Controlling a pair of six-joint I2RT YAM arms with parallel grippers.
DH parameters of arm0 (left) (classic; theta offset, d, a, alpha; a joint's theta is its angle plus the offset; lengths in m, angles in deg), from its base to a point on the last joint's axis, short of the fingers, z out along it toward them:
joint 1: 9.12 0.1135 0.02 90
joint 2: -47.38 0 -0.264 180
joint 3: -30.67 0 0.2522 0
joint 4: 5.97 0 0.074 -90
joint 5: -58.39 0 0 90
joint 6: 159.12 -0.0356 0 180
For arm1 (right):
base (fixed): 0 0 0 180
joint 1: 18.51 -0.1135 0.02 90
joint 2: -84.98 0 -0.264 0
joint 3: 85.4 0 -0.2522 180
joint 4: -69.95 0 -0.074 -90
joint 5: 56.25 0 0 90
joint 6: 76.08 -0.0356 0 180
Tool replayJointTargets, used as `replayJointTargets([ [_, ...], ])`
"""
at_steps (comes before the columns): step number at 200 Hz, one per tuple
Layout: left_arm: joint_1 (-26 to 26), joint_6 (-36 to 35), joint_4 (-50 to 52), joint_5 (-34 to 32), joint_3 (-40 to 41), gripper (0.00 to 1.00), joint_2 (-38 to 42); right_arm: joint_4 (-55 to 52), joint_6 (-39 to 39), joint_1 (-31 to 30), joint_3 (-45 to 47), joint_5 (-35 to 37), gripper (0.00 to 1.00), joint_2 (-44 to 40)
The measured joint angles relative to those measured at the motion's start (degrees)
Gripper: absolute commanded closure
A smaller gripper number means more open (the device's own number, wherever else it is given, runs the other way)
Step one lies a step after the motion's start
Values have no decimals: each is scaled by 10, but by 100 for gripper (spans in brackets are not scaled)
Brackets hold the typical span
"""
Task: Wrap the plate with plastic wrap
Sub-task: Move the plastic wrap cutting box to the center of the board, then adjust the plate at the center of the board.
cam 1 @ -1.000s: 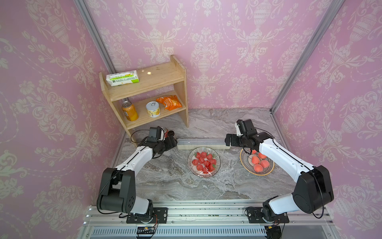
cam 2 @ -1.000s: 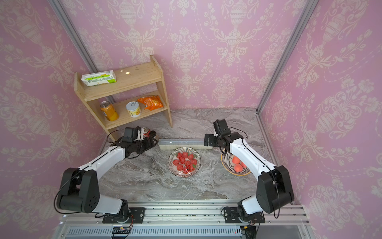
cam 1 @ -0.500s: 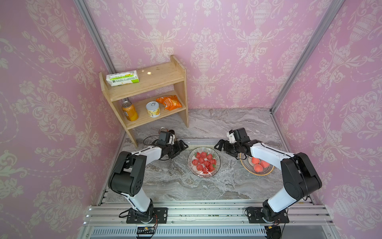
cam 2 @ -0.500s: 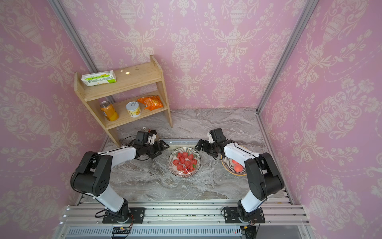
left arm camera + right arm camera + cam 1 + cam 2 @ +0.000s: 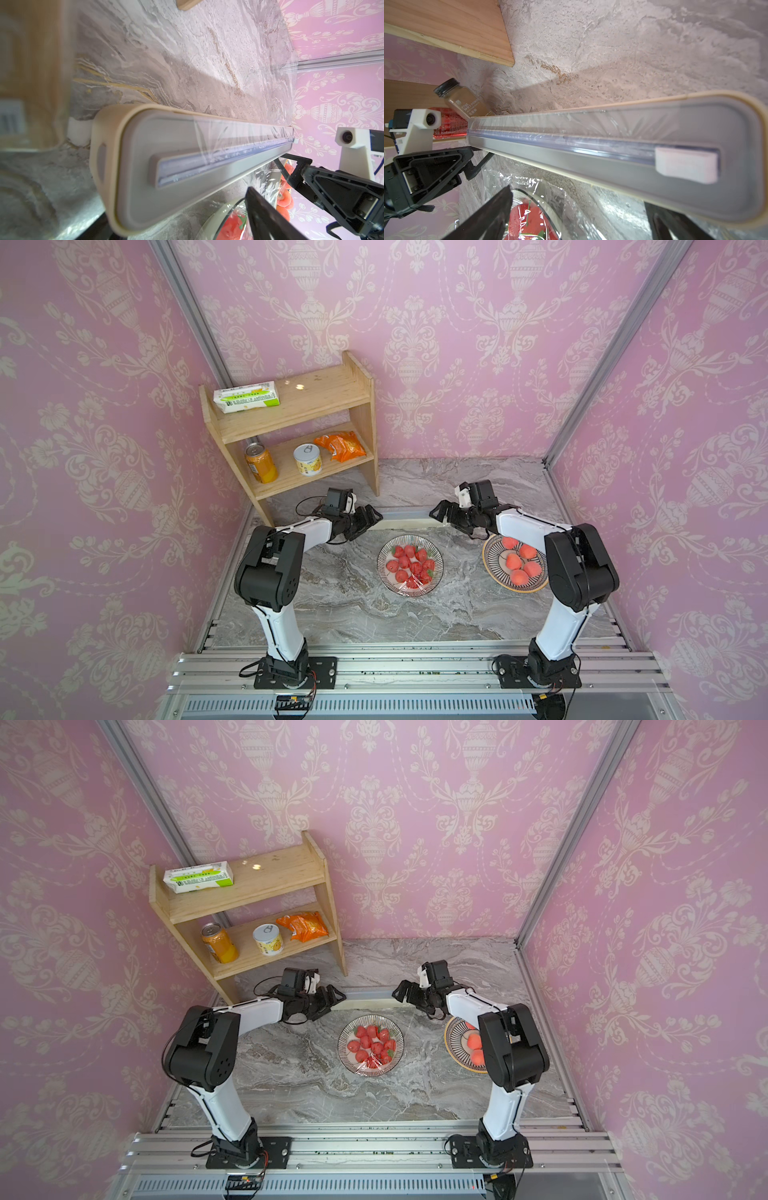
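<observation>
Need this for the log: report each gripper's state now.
Left gripper: open, at one end of the dispenser box; no grip visible.
Right gripper: open, at its other end; no grip visible.

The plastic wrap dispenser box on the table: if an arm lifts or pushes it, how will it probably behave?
The dispenser box looks rigid and flat-sided, so it should slide, not roll. It is long and narrow, so a push at one end would likely swing it. Its smooth shell may slip in a grip.
</observation>
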Motion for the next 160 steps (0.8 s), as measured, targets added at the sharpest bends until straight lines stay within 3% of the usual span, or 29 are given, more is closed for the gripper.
replayJointTargets([
  [29,0,-23,24,-26,4,15,17,-37,35,0,-6,31,0,-23],
  [57,0,-45,69,-52,30,15,108,-87,71,1,8,66,0,-102],
  [97,-10,-54,86,-56,47,16,210,-85,77,-2,66,29,1,-183],
  [160,-84,-53,58,-34,73,17,179,-22,48,-73,106,-27,2,-139],
])
